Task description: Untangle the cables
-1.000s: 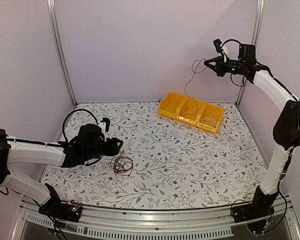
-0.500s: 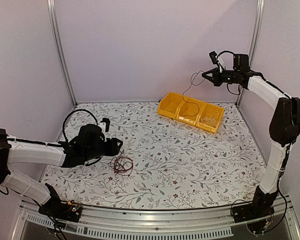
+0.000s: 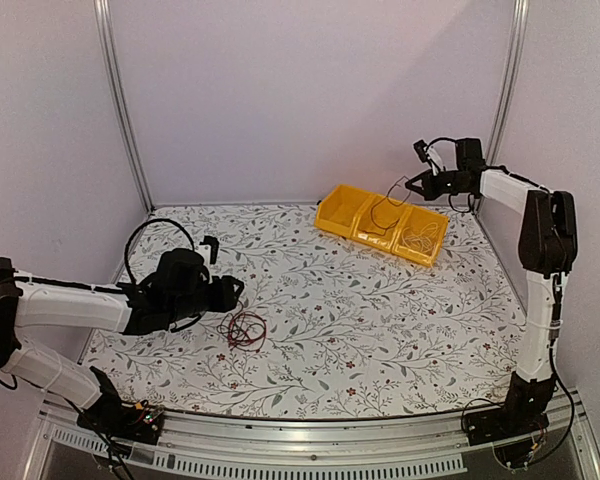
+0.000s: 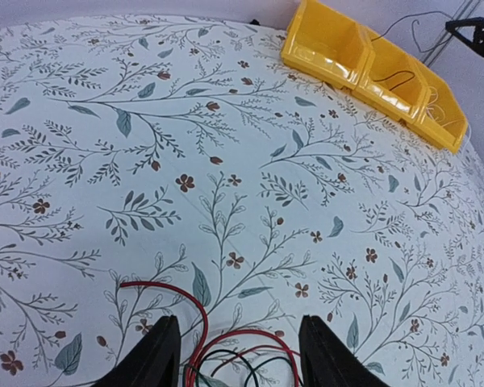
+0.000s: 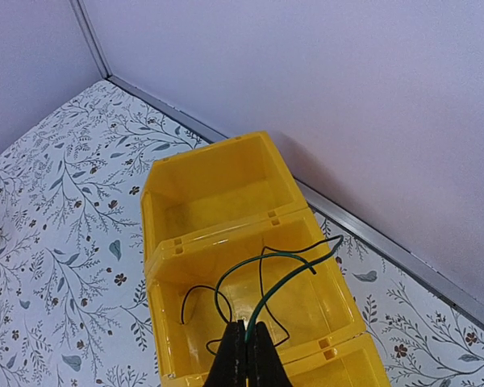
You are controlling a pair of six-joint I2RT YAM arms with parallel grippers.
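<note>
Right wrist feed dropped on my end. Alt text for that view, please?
The right gripper, shut, pinches a thin dark wire that loops over the middle compartment of a yellow bin. The compartment beyond it looks empty; the flower-patterned table shows at left.

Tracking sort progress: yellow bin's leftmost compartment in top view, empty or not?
Empty: leftmost compartment shows bare yellow floor in top and right wrist views; the dark cable hangs into the next one.
</note>
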